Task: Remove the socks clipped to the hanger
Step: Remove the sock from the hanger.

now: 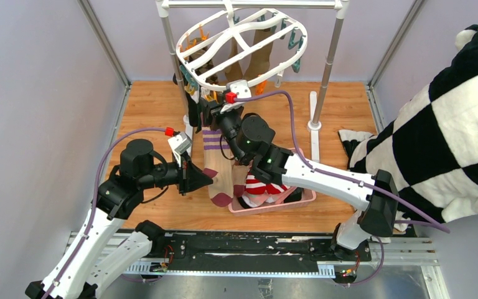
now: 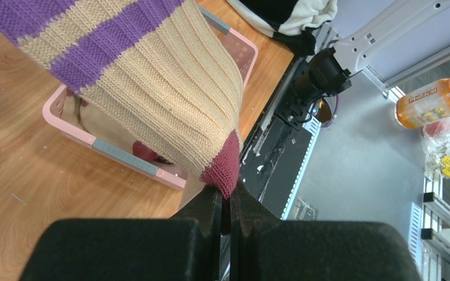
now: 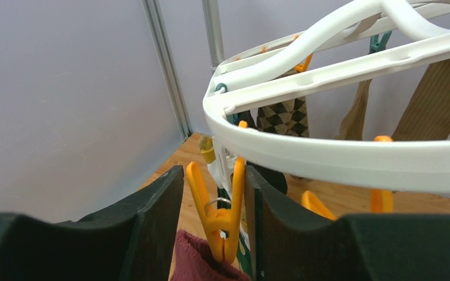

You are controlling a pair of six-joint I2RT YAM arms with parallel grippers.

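The white-and-black left arm (image 1: 99, 224) reaches forward low. Its black left gripper (image 2: 230, 196) is clamped on the maroon heel of a beige purple-striped knitted sock (image 2: 152, 88). The right arm (image 1: 330, 177) stretches forward and leftward, wrist raised. The black right gripper (image 3: 212, 175) has its jaws apart, with an orange plastic clip (image 3: 218, 218) between them.

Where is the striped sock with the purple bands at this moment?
In the top view the sock hangs left of centre, below the hanger's near rim, beside the pink basket; the left gripper pinches its maroon heel.
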